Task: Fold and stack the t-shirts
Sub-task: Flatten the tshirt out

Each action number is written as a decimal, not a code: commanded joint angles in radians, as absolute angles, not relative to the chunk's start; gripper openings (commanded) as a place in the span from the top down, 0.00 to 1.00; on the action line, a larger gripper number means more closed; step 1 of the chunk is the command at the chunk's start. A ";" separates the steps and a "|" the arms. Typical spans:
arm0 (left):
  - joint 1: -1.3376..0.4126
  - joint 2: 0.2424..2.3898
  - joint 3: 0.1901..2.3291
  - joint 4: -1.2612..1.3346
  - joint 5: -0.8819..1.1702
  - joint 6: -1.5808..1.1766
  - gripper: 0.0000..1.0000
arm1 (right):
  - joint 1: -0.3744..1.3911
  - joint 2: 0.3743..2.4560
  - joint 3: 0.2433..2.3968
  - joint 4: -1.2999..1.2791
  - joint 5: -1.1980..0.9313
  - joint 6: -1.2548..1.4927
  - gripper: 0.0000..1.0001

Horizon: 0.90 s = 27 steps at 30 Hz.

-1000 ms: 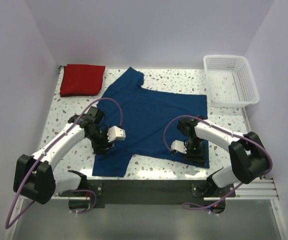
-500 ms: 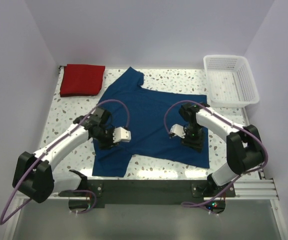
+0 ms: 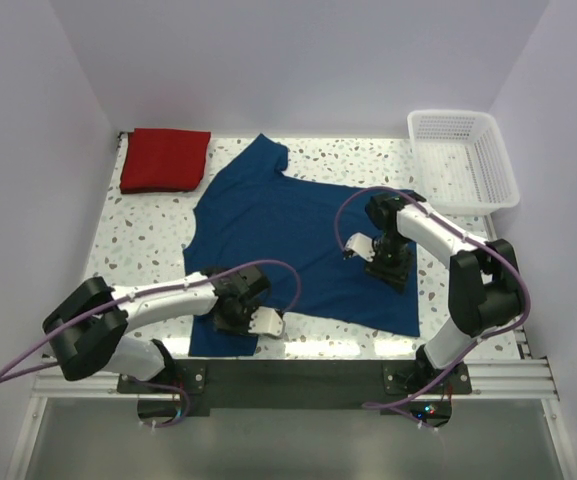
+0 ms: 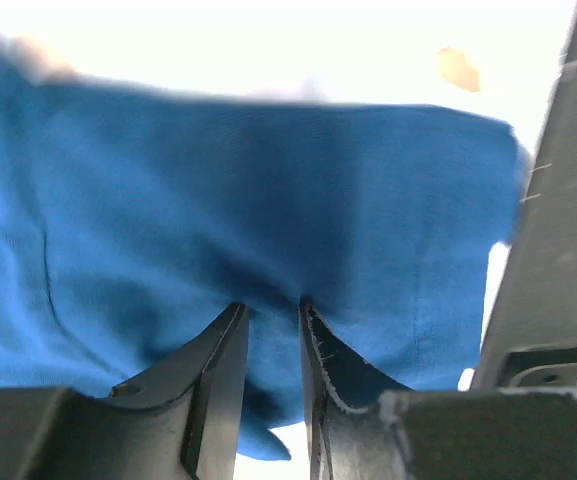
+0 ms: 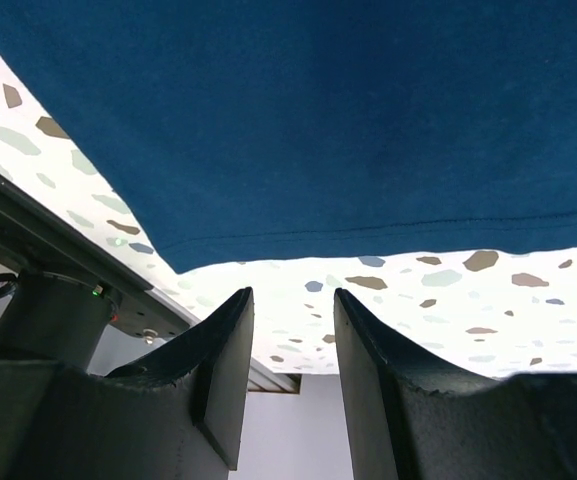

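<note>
Two shirts lay on the table (image 3: 138,240): the red shirt (image 3: 165,160) folded at the far left corner, and the navy shirt (image 3: 298,225) spread flat mid-table, its long axis running left to right with the hem toward the right. The left gripper (image 4: 271,305), jaws nearly together, pinched the near sleeve. The right gripper (image 5: 291,293) hung spread and empty over the hem side. The near hem corner lay toward that arm's base and was likely its next grasp.
</note>
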<state>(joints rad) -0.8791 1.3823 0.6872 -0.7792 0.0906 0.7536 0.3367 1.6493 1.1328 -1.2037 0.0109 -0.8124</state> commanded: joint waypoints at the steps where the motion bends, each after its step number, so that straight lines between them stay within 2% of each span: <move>1: -1.006 1.425 0.673 -0.796 0.136 0.675 0.69 | 0.322 1.644 1.173 -1.210 0.044 -0.810 0.58; 5: -1.139 1.457 0.730 -0.831 0.239 0.629 0.73 | 0.311 1.643 1.187 -1.218 0.051 -0.821 0.58; 10: -1.160 1.459 0.860 -0.917 0.357 0.653 0.74 | 0.307 1.632 1.195 -1.232 0.041 -0.831 0.58; 13: -1.148 1.434 0.941 -0.953 0.370 0.650 0.68 | 0.307 1.632 1.192 -1.221 0.037 -0.828 0.58; 16: -0.966 1.420 1.044 -0.991 0.399 0.684 0.66 | 0.307 1.632 1.184 -1.209 0.028 -0.816 0.59; 17: -0.824 1.433 1.069 -0.997 0.406 0.718 0.65 | 0.307 1.632 1.181 -1.194 0.029 -0.812 0.59; 20: -0.573 1.457 1.135 -0.948 0.384 0.765 0.64 | 0.305 1.643 1.181 -1.143 0.043 -0.790 0.59; 23: -0.415 1.526 1.161 -0.894 0.350 0.801 0.64 | 0.305 1.672 1.207 -1.126 0.028 -0.769 0.59; 27: -0.292 1.586 1.119 -0.833 0.324 0.819 0.64 | 0.307 1.701 1.198 -1.085 0.034 -0.764 0.59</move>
<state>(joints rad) -0.3466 1.5440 1.1530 -0.8612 0.3363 0.7639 0.3111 1.6760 1.1748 -1.1351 0.0334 -0.7849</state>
